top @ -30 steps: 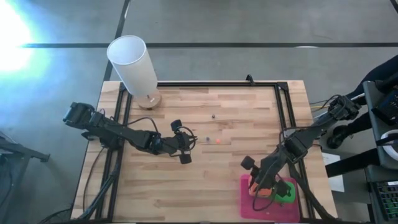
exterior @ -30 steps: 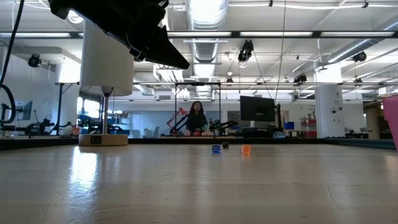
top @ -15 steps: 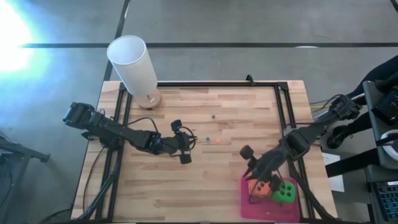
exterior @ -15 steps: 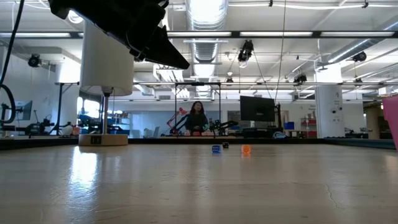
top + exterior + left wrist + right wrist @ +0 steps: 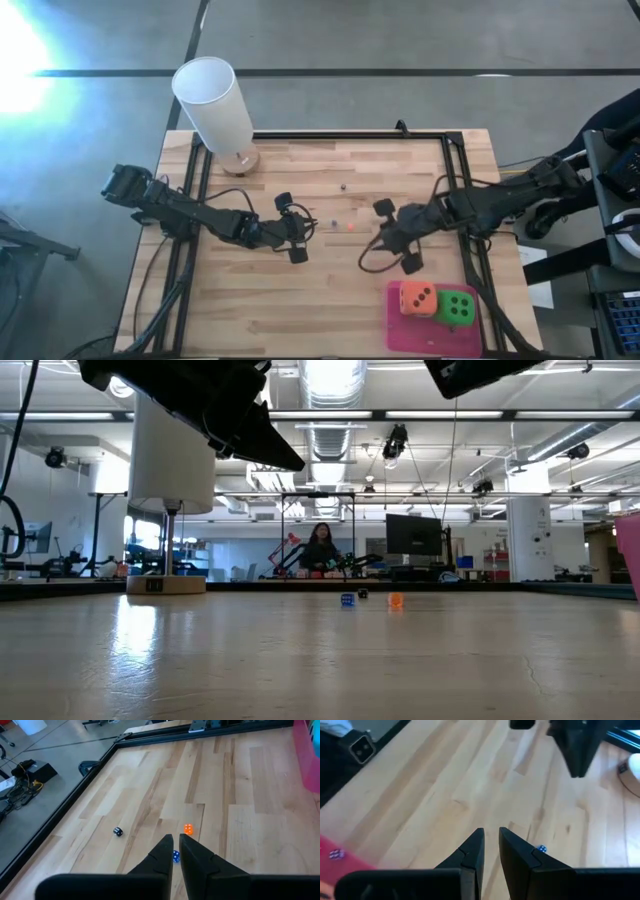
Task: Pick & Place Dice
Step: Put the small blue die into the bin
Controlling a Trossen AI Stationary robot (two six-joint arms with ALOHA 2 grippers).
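Note:
An orange die (image 5: 418, 298) and a bright green die (image 5: 458, 308) lie side by side in the pink bin (image 5: 430, 335) near the table's near right corner. My right gripper (image 5: 373, 240) hovers over the table's middle, left of and beyond the bin. It points toward the left arm, is shut (image 5: 491, 836) and holds nothing. My left gripper (image 5: 314, 228) waits left of centre, shut (image 5: 176, 841) and empty, pointing toward the right. The bin's edge (image 5: 342, 860) shows in the right wrist view.
Three tiny dice lie between the two grippers: orange (image 5: 188, 828), blue (image 5: 175, 856) and dark (image 5: 117, 831). A tall white cylinder (image 5: 213, 105) stands on a wooden base at the far left corner. A black frame (image 5: 455, 180) borders the tabletop. A person (image 5: 320, 548) sits far behind the table.
My right gripper has left the pink bin, swinging toward the table's far edge and left, to the middle, and turning as it went. The orange die, under the gripper before, now lies uncovered in the bin beside the green one.

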